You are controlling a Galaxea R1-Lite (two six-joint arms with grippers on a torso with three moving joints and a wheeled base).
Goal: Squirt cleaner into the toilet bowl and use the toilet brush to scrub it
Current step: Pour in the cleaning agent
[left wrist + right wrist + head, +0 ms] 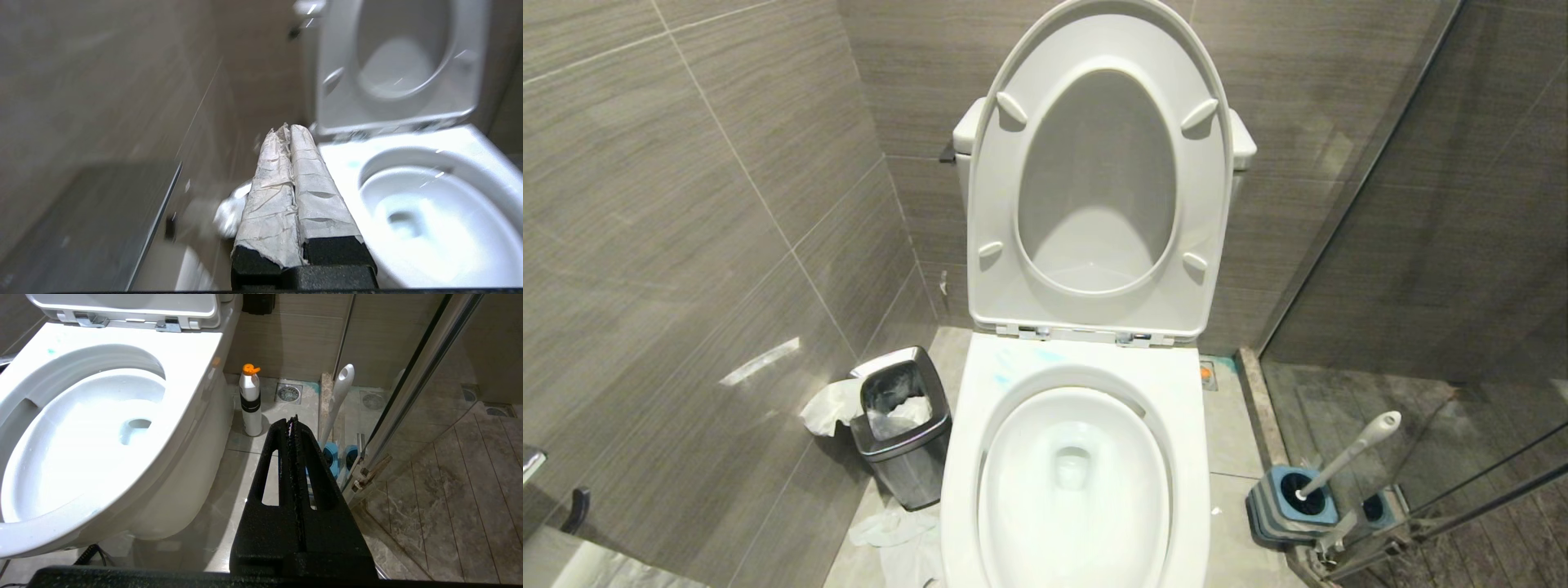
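Inspecting from the head camera, we find the toilet bowl [1078, 482] open, cleaner [1025, 363] smeared at its rim's 11 o'clock and the toilet brush [1347, 454] in its holder [1294, 502] at 3 o'clock. Only the right wrist view shows a whole bottle [250, 401]. Both the left gripper [289, 127] and right gripper [292, 420] are pressed together, empty.

Grey tiled walls [686, 204], glass partition [1421, 245]

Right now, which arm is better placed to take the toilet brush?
Right, probably. The toilet brush stands in its holder on the robot's right of the toilet bowl, just ahead of the empty right gripper.
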